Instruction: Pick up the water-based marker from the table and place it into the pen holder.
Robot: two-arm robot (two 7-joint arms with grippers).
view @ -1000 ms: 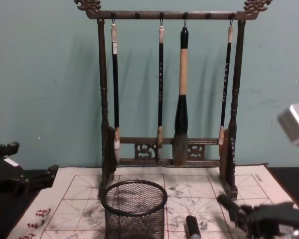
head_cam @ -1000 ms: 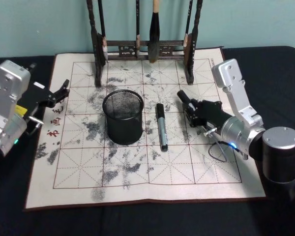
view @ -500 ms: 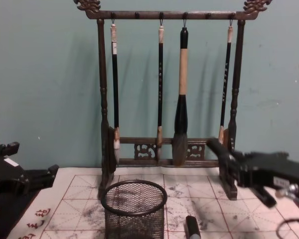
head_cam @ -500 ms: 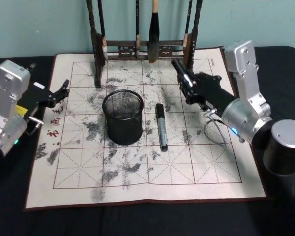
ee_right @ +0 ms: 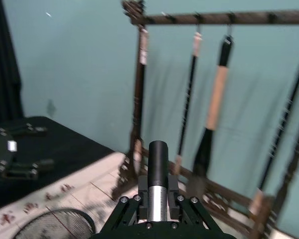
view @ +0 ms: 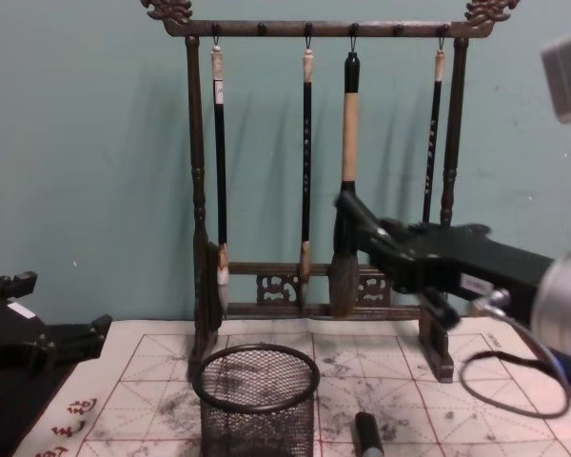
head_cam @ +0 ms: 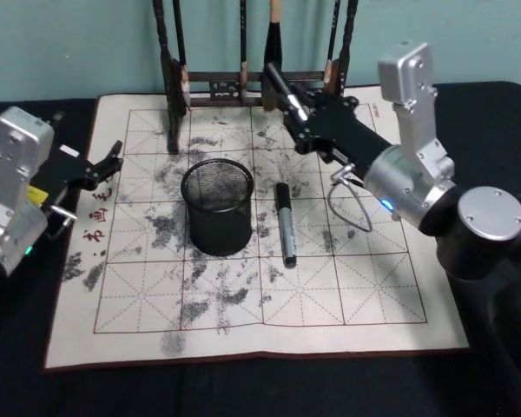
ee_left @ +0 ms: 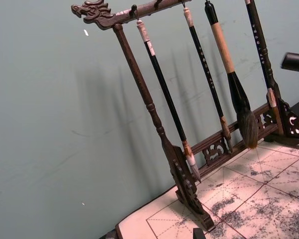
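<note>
My right gripper (head_cam: 306,120) hangs above the back of the mat, behind and to the right of the pen holder (head_cam: 219,228). It is shut on a water-based marker (ee_right: 158,169) with a black cap and silver barrel, which sticks out forward between the fingers (ee_right: 138,200). In the chest view the held marker (view: 354,209) sits well above the black mesh pen holder (view: 257,419) and to its right. Another marker (head_cam: 284,224) lies flat on the mat just right of the holder. My left gripper (head_cam: 111,158) rests open at the mat's left edge.
A tall dark wooden brush rack (head_cam: 172,95) hung with brushes (view: 346,181) stands at the mat's far edge, close behind the held marker. The ink-stained practice mat (head_cam: 243,321) lies on a black table. A teal wall is behind.
My right gripper has risen from low over the mat's right side and swung left and toward the rack, carrying the marker. The left arm and the marker on the mat have not moved.
</note>
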